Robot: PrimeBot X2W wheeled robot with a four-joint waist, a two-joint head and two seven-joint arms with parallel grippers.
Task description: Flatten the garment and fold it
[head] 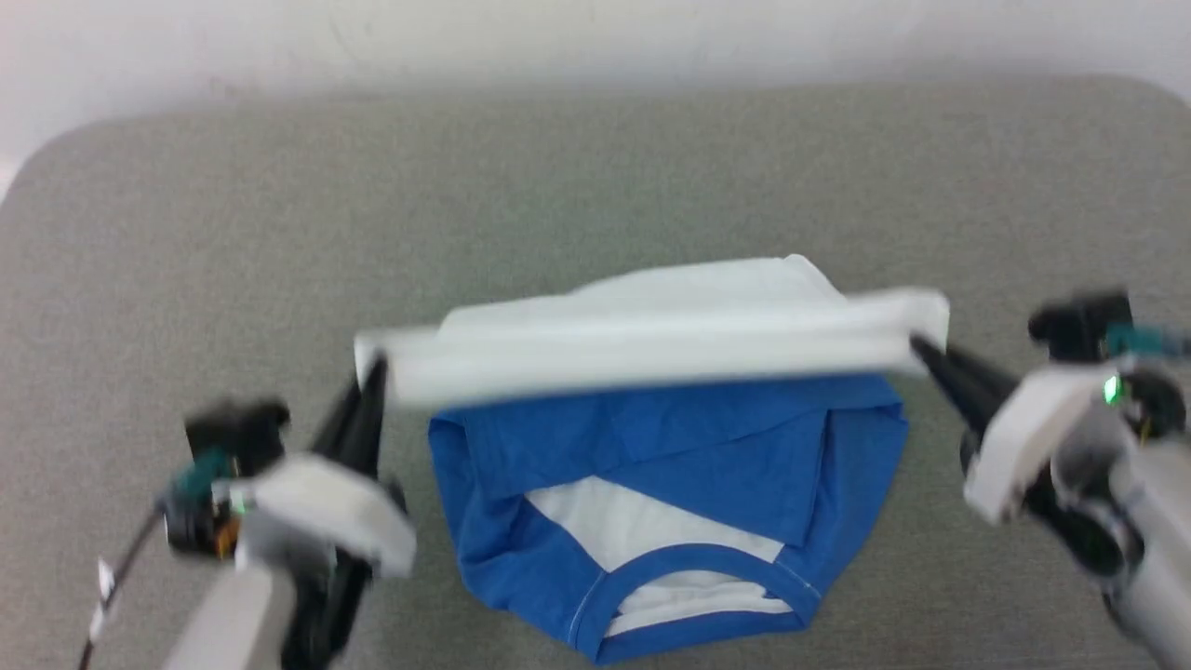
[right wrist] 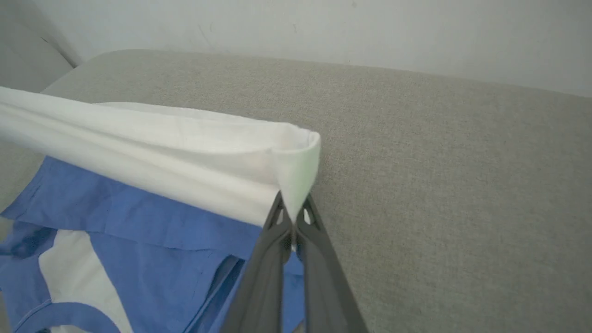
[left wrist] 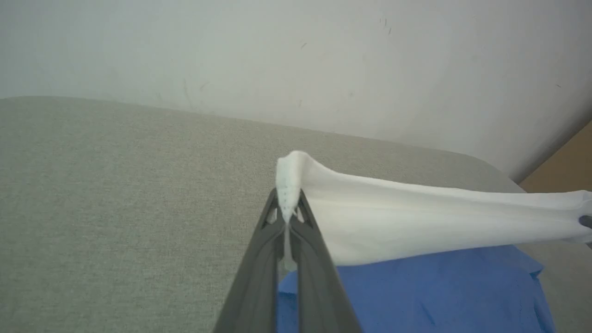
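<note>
Two corners pinched here, one per arm. Over on the left, the left gripper (head: 372,377) has its fingers (left wrist: 263,259) clamped tight on a white hem corner of the garment (head: 670,447), with a little nub of cloth poking out past the tips. From there the white edge runs as a taut band across to the other pair of fingers, held up off the grey counter (head: 595,186). Below that band, between the two sets of fingers, the rest of the shirt lies bunched on the counter, blue sleeves folded over the white body and the neckline band nearest the robot. On the right, the right gripper (head: 916,346) is squeezed onto the opposite white corner the same way. Head view's kinda blurry. A pale wall (left wrist: 296,55) sits beyond the fingertips.
</note>
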